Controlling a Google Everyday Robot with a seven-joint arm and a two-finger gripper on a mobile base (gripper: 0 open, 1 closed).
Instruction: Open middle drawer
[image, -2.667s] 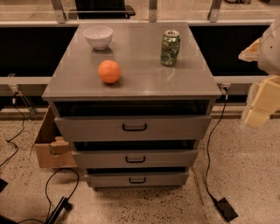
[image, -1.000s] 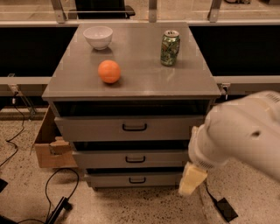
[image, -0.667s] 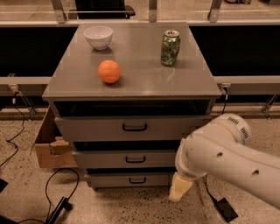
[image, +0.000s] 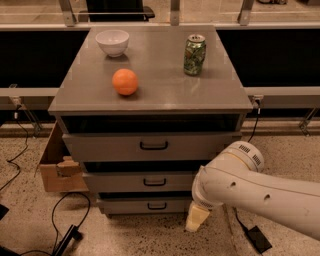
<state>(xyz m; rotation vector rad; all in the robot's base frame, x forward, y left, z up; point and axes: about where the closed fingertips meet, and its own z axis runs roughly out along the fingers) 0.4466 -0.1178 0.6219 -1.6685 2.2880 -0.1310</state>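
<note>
The middle drawer (image: 115, 182) was grey with a central black loop handle (image: 154, 182). The pincer (image: 197, 219) hung low to its right, pointing down; whether it was apart or together could not be determined.

A grey cabinet (image: 160, 95) stands on a speckled floor (image: 130, 235); a cardboard box (image: 52, 175) sits just beside it; black cables (image: 67, 240) trail nearby; dark panels (image: 30, 55) and a metal rail (image: 25, 92) run behind.

Premises are presenting as a robotics lab: cables (image: 254, 122) are trailing over terrazzo floor (image: 125, 235) around a grey cabinet (image: 150, 90). The gripper (image: 196, 218) is hanging low beside it.
</note>
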